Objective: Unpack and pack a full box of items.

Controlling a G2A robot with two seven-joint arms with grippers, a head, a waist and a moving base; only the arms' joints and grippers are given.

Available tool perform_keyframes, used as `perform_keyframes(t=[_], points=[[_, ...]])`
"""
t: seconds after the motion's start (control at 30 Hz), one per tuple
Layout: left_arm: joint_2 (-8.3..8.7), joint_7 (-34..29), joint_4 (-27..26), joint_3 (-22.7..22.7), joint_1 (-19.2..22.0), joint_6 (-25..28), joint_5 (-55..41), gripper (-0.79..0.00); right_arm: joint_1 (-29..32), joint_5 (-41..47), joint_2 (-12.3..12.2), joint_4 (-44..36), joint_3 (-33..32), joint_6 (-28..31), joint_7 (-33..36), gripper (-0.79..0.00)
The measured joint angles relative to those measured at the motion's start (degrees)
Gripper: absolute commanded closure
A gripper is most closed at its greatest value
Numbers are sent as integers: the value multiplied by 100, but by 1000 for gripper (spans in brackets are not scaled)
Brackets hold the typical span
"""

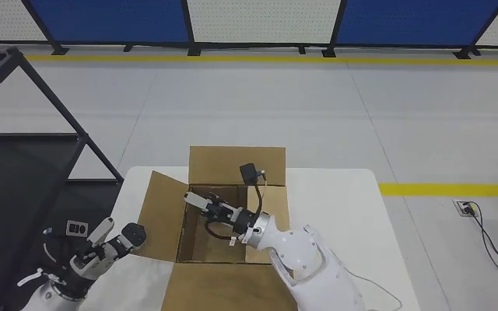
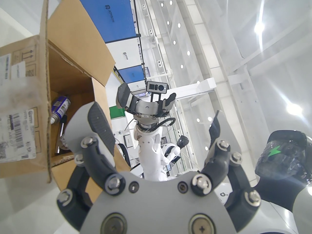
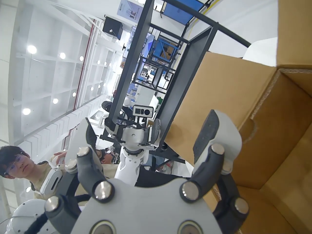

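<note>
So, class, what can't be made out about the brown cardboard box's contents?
Top view: the right gripper and arm cover much of the cardboard box floor.
Left wrist view: its wall hides part of the labelled blue can; the dark slim item beside it is too small to identify.

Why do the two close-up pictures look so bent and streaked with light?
Left wrist view: ceiling lamps flare into streaks and haze; right wrist view: a wide lens seems to bow the black rack beside the cardboard box; top view: even light, no glare.
</note>
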State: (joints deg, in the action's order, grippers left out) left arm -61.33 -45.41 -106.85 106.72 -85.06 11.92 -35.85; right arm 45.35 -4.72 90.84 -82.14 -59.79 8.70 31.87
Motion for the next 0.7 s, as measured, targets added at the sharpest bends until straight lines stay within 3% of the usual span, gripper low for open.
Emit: perform_keyframes(t=[0.33, 0.47, 0.7], points=[[60, 147, -523, -503, 568, -980, 914, -785, 1337, -206, -305, -1229, -1018, 192, 163, -785], [103, -227, -405, -936, 1169, -1741, 1051, -785, 1830, -221, -406, -1701, -1392, 336, 206, -785], [97, -799, 175, -2123, 2306, -2397, 1505, -785, 2647, -30, -537, -2346, -2002, 826, 45, -785]])
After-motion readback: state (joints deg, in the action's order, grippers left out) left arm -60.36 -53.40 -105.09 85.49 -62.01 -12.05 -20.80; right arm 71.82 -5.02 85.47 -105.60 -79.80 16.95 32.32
